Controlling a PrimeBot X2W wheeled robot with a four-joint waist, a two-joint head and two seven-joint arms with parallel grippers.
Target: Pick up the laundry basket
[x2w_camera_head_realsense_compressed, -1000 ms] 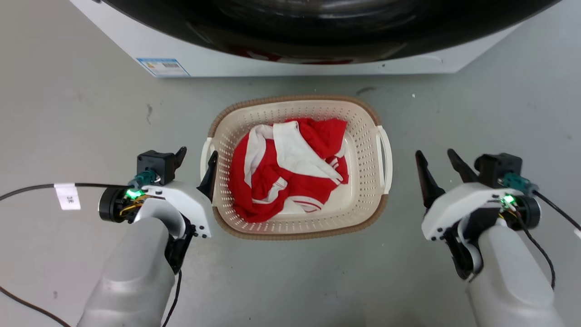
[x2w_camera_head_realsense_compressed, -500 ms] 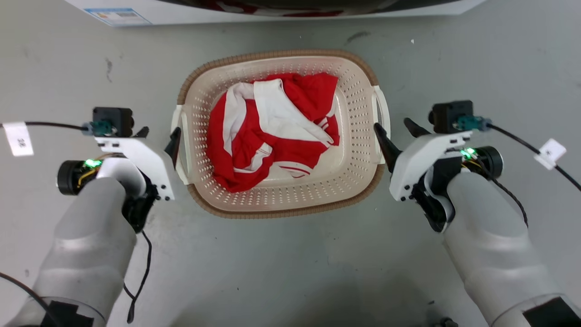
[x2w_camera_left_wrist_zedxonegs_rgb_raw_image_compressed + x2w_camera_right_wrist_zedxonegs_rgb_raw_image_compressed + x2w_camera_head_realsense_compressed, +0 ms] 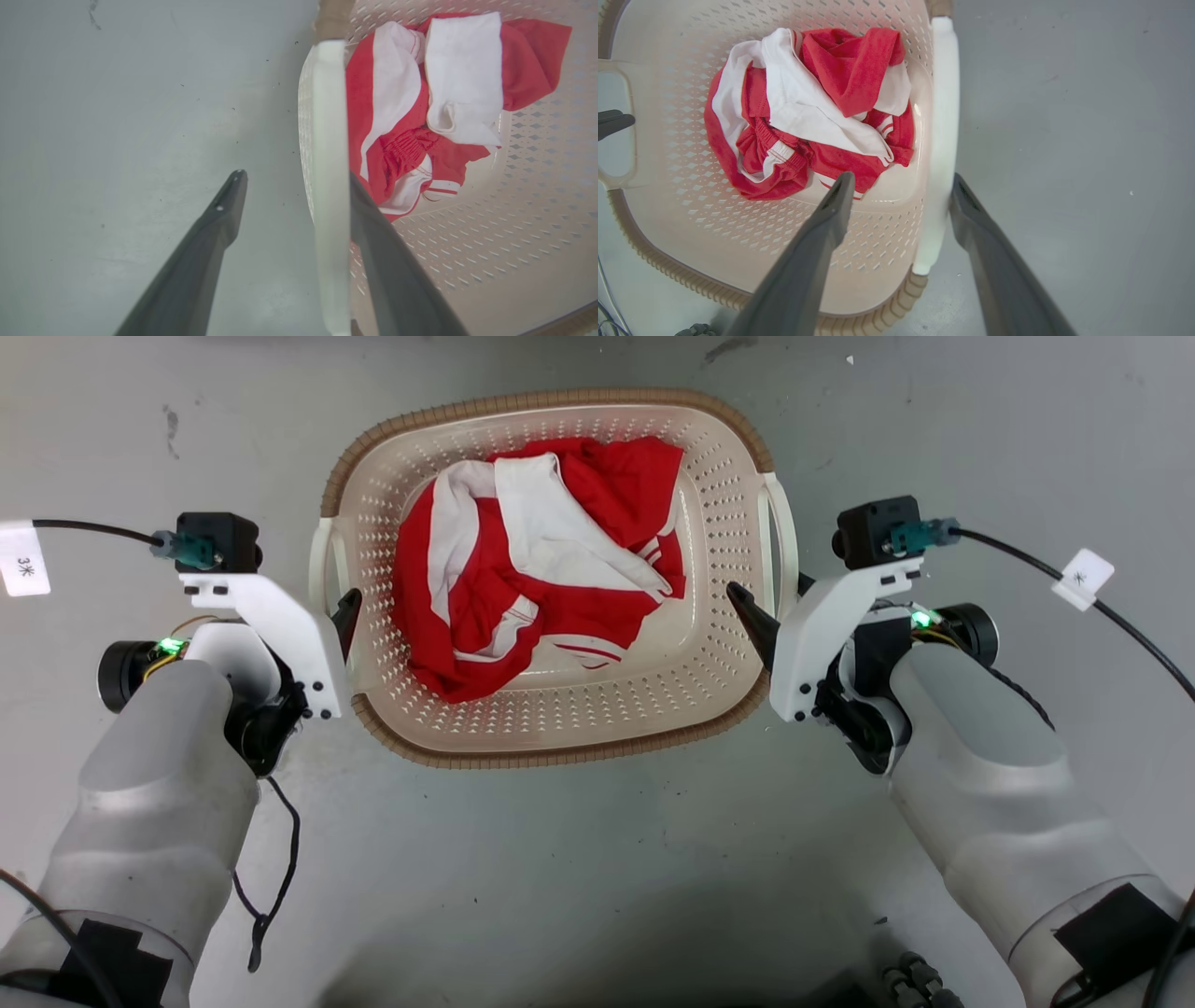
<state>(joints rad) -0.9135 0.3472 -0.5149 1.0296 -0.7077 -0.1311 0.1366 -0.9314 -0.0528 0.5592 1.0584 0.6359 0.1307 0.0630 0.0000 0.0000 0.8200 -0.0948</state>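
The laundry basket (image 3: 560, 758) sits on the grey floor (image 3: 597, 896) between the two arms, with a crumpled red and white garment (image 3: 532, 560) inside it. The left tool (image 3: 295, 176) is spread wide astride the left loop handle (image 3: 329, 140), one finger inside the basket, one outside. The right tool (image 3: 901, 178) straddles the right loop handle (image 3: 945, 116) likewise, not clamped.

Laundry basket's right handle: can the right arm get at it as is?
Probably yes: the right gripper has its jaws open astride the handle, one finger inside the basket; nothing between.
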